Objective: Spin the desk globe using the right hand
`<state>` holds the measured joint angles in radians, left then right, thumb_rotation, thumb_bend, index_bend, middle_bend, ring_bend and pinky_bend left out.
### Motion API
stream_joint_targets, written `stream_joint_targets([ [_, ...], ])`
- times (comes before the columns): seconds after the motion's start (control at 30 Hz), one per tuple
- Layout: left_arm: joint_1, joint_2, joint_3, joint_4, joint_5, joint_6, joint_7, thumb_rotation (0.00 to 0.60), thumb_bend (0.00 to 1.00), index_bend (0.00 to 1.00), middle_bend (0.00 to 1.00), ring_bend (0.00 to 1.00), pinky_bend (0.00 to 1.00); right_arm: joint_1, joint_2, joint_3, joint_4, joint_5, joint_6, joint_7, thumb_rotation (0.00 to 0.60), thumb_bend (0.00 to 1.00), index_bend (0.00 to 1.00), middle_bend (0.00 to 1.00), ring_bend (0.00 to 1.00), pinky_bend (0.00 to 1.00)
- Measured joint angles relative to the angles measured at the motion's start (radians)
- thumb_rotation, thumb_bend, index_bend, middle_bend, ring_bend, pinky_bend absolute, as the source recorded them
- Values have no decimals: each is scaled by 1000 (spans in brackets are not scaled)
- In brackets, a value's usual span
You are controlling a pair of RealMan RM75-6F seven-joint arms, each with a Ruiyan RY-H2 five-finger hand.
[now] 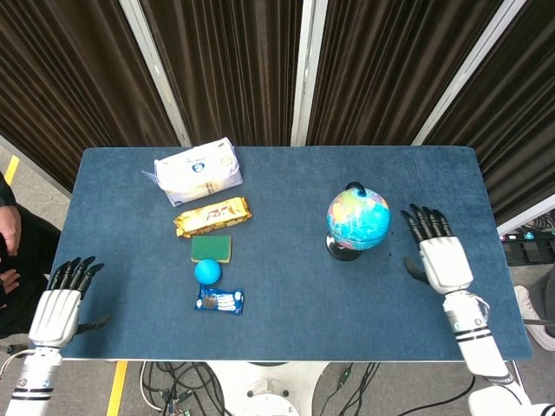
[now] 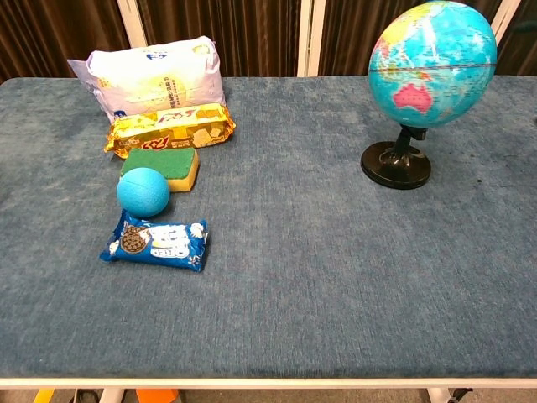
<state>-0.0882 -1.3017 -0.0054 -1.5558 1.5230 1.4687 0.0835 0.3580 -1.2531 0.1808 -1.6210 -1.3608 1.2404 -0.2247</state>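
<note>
Head view shows the globe point(image 1: 358, 217) standing upright on its round black base at the right-centre of the blue surface point(image 1: 286, 347), with a black arc rising behind the sphere. Chest view shows the globe point(image 2: 433, 64) as a mostly blue sphere with yellow, green and pink landmasses, carried on a short black stem above the base. The right hand point(image 1: 440, 253) lies to the right of the globe, apart from it, fingers extended and spread, palm down over the surface; it holds nothing and touches nothing on the globe. The left hand point(image 1: 59, 305) sits at the near left edge of the surface, fingers extended and slightly apart, holding nothing. On the left half of the surface, well apart from the globe, a white packet point(image 1: 198, 170) lies farthest back, followed toward the near edge by a yellow snack packet point(image 1: 212, 216), a green sponge point(image 1: 212, 249), a blue ball point(image 1: 207, 271) and a blue cookie packet point(image 1: 218, 301). The ball is just beside the sponge.
</note>
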Motion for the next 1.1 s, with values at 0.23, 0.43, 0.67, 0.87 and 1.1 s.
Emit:
stream_joint_targets([
  [0.23, -3, 1, -1, -8, 2, -1, 10, 600, 57, 156, 78, 0, 81, -32, 9, 9, -35, 10, 73, -11, 600, 263, 0, 0, 0, 0],
  [0.43, -3, 0, 0, -7, 2, 0, 9, 600, 57, 156, 78, 0, 81, -28, 5, -24, -42, -158, 119, 27, 600, 264, 0, 0, 0, 0],
  [0.67, 1, 0, 0, 1, 2, 6, -5, 600, 57, 156, 78, 0, 81, 12, -17, -65, -78, -334, 138, 15, 600, 265, 0, 0, 0, 0],
  [0.87, 5, 2, 0, 9, -2, 9, -19, 600, 58, 156, 78, 0, 81, 41, -41, -74, -91, -310, 75, -35, 600, 265, 0, 0, 0, 0],
  [1.1, 6, -1, 2, 16, 0, 8, -28, 600, 57, 156, 78, 0, 81, 55, -57, -74, -65, -245, 31, -40, 600, 266, 0, 0, 0, 0],
])
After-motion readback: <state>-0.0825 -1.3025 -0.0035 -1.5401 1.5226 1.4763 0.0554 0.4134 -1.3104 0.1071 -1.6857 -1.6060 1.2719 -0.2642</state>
